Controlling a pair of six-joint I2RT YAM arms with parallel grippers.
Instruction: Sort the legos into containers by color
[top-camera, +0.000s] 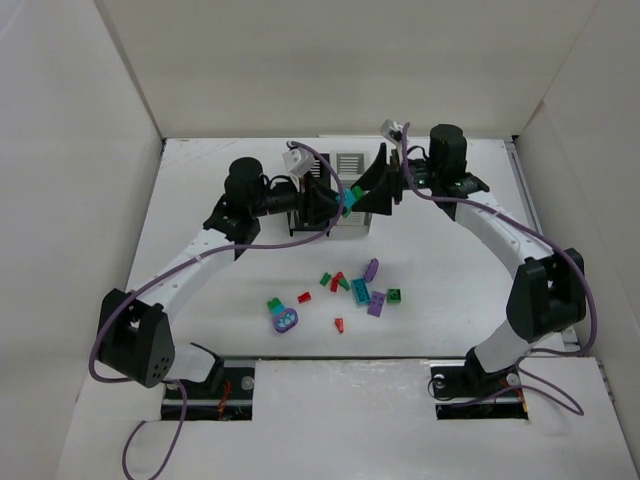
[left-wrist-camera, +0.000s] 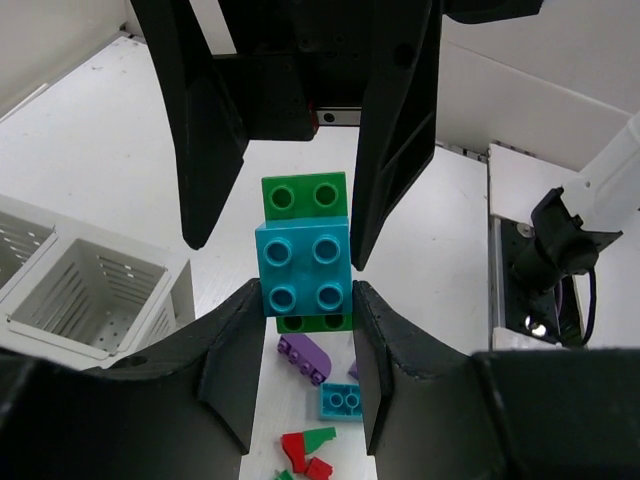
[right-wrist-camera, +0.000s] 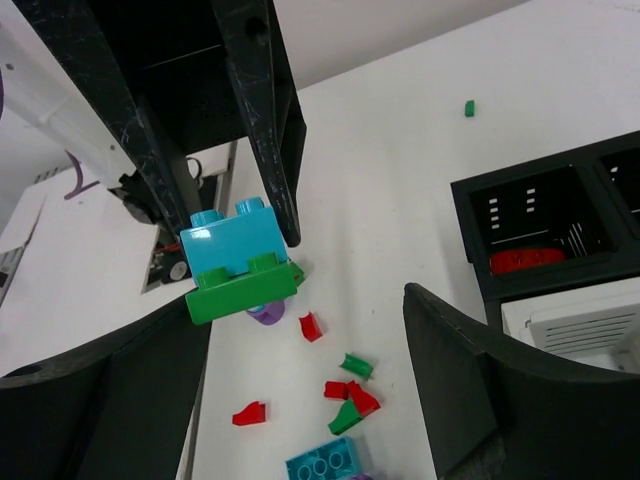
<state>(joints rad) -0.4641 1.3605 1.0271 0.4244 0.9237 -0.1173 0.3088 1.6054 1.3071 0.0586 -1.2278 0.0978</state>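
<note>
- Up over the containers (top-camera: 350, 165), we've got a joined teal-and-green piece (left-wrist-camera: 303, 265) in mid-air, not yet split.
- Done so far, from what we can see: one red brick (right-wrist-camera: 525, 262) in the black bin (right-wrist-camera: 470, 215).
- Still to do: most legos (top-camera: 350, 290) lie loose on the table (top-camera: 450, 260).
- Left gripper (left-wrist-camera: 307, 295) is clamped on that piece; right gripper (right-wrist-camera: 300, 310) is spread wide either side of it, gripping nothing.

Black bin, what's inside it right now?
One compartment of the black bin holds a red piece. Its neighbouring compartment is cut off by the edge of the right wrist view, so its contents cannot be seen.
</note>
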